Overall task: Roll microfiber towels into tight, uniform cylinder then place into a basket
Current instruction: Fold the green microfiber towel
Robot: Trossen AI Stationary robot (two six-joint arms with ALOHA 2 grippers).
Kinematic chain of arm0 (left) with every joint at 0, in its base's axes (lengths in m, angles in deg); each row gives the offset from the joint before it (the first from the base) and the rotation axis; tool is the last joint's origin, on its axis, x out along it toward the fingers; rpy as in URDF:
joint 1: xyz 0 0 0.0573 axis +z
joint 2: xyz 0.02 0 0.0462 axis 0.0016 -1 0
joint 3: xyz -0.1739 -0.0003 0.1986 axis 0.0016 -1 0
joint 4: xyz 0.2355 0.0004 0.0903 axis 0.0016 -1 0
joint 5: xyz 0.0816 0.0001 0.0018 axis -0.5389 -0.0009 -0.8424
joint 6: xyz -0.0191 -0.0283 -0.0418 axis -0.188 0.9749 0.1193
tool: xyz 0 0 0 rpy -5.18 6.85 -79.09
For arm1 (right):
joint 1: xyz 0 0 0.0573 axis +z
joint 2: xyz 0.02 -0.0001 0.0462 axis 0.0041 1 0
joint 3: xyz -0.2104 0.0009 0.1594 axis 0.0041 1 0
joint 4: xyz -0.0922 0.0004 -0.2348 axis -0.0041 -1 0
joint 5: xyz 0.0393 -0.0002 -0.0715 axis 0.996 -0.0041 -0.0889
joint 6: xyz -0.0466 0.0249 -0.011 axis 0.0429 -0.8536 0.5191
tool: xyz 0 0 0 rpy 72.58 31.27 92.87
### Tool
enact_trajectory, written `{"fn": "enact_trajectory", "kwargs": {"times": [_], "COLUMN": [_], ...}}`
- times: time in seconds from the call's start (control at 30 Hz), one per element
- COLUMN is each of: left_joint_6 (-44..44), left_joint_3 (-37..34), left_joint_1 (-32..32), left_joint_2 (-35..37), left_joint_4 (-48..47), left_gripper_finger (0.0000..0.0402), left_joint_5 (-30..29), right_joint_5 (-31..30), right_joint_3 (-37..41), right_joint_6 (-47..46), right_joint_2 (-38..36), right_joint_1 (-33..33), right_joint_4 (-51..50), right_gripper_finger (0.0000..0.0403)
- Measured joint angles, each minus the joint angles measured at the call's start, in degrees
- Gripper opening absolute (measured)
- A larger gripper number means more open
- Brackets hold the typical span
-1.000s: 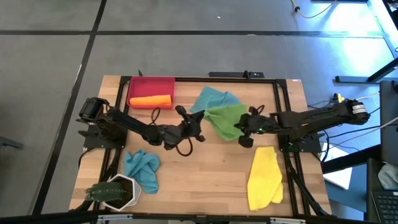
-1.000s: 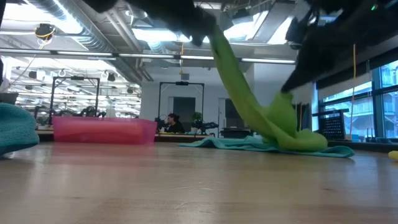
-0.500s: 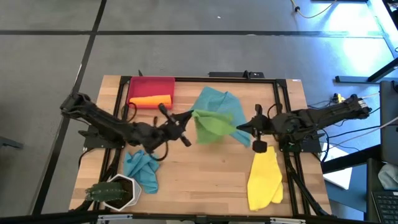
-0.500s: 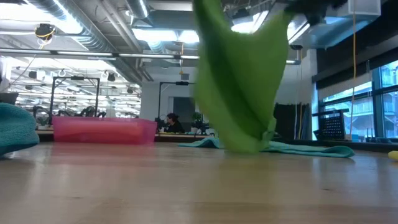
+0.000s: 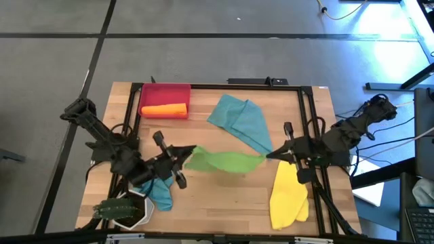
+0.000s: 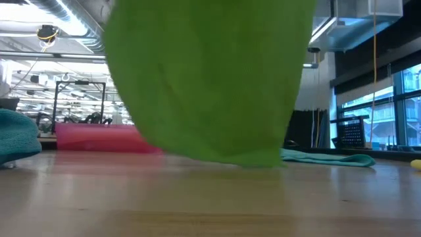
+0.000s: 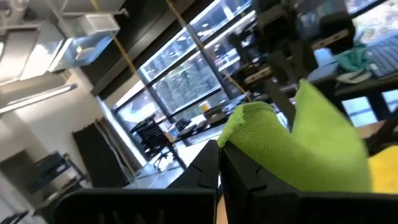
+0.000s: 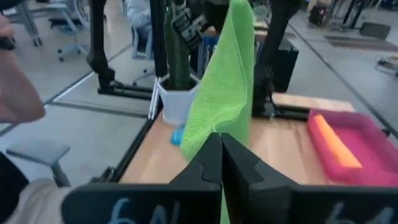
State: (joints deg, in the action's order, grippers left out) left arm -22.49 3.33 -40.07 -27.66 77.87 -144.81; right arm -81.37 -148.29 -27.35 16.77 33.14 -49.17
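The soft green microfiber towel (image 5: 224, 161) hangs stretched between 2 arms above the wooden counter (image 5: 224, 196) — the left gripper (image 5: 184, 157) is clamped on one end, the right gripper (image 5: 269, 156) on the other. To do this step well, lower both ends together, keeping tension even so the cloth lands flat and unwrinkled on bare wood, clear of the yellow towel (image 5: 288, 194) and teal-blue towel (image 5: 241, 122) — the shallow red plastic basket (image 5: 165, 93) already holds 1 orange roll (image 5: 164, 109).
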Motion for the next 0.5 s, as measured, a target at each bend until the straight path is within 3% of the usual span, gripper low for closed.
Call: {"fn": "enact_trajectory", "kwargs": {"times": [0.27,0.5], "left_joint_6": [0.3,12.1], "left_joint_3": [0.0,-7.4], "left_joint_1": [0.9,7.2], "left_joint_2": [0.0,0.5], "left_joint_4": [-0.3,-3.3], "left_gripper_finger": [0.0,0.0], "left_joint_5": [-13.6,-13.3], "right_joint_5": [-9.5,-15.1], "right_joint_3": [-4.3,-4.2], "right_joint_6": [-2.1,-12.3], "right_joint_2": [1.8,3.7], "right_joint_1": [1.1,-4.0], "right_joint_4": [-5.7,-19.9], "right_gripper_finger": [0.0,0.0]}}
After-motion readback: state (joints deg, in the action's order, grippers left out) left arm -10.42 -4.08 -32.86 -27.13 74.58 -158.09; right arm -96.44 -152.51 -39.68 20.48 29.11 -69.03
